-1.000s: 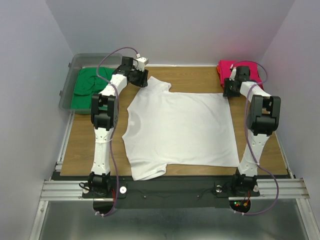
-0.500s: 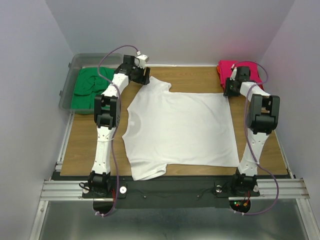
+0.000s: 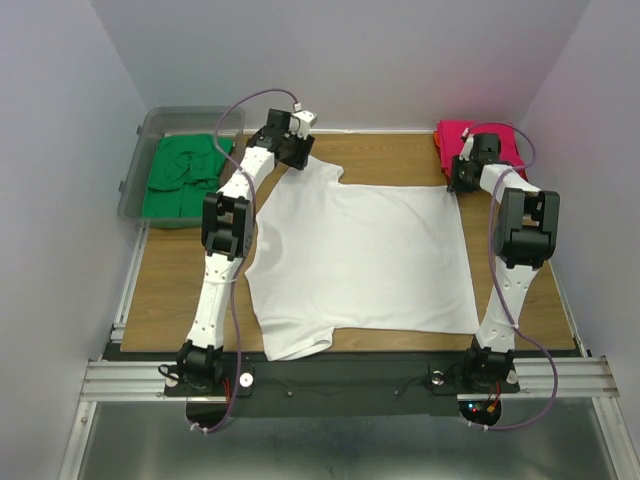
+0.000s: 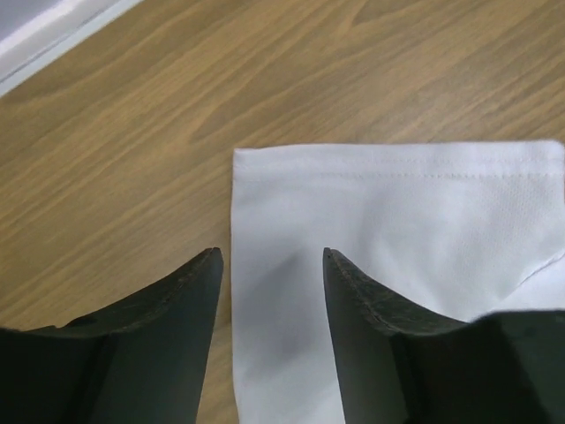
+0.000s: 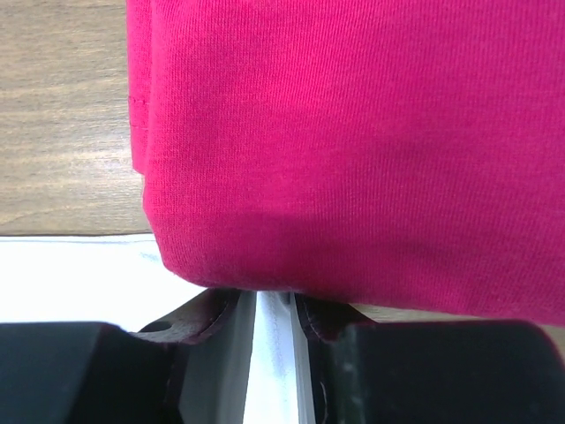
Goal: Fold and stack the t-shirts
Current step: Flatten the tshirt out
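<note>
White cloth of the t-shirt (image 3: 360,260) lay spread flat on the desk (image 3: 170,290), its near hem well short of both grippers, which were at its far edge. The left gripper (image 4: 270,256) hung open over the far sleeve. The sleeve's side edge ran between its jaws, and one jaw stood over bare wood. Closed from there, it might catch only the very margin of the cloth, and so thin a bite could slip out once the fold was lifted. Pressed too low, the tips might scrape the desk and shove the sleeve into a wrinkle instead of pinching it.

The right gripper (image 5: 265,305) sat at the far hem corner with its jaws drawn close and a thin strip of white showing between them. Whether they had cloth pinched could not be told. Just beyond its fingertips, touching or nearly so, lay the folded pink t-shirt (image 5: 353,132). A reach slightly too far would likely snag that pink edge along with the white and drag the pile askew. With one side held and the other missed, the fold would come up crooked.

Well off to the left of the left gripper, the green t-shirt (image 3: 180,175) lay in the grey bin (image 3: 132,185).
</note>
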`<state>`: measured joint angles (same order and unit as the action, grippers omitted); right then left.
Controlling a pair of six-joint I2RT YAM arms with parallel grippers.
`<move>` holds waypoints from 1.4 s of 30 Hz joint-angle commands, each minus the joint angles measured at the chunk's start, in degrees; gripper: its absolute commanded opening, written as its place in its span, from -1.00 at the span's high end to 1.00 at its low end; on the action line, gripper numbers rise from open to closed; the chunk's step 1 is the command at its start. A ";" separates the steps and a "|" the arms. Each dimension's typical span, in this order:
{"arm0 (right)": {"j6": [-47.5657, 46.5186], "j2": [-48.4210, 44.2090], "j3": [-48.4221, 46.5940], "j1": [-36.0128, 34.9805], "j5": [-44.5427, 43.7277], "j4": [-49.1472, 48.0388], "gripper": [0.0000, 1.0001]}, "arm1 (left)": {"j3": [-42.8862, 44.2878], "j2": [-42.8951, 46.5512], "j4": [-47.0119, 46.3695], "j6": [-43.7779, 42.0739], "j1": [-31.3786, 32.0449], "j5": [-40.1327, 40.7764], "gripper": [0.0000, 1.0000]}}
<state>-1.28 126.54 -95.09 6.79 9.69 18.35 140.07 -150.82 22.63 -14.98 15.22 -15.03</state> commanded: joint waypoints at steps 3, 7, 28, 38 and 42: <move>0.05 0.90 1.57 -0.55 3.22 -1.04 0.48 | -2.61 2.73 7.93 -3.65 0.07 2.72 0.06; -0.57 -0.41 3.59 -0.81 3.49 -1.03 0.54 | -11.02 6.06 10.94 -4.88 0.07 3.08 0.31; -3.82 -4.73 9.48 -1.16 6.13 -0.24 0.61 | -10.44 11.79 8.04 -4.35 -1.34 3.34 -0.11; -3.82 -4.20 9.39 -1.16 6.30 -0.07 0.69 | -5.52 6.87 4.00 -0.85 -1.34 2.11 -0.31; -3.82 -4.37 9.40 -1.16 6.48 0.02 0.73 | -1.82 3.26 4.00 0.74 -1.34 3.95 -0.34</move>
<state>-5.17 121.14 -85.14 6.57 13.98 13.43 133.38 -147.26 28.01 -16.69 13.82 -11.81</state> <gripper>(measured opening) 0.140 0.661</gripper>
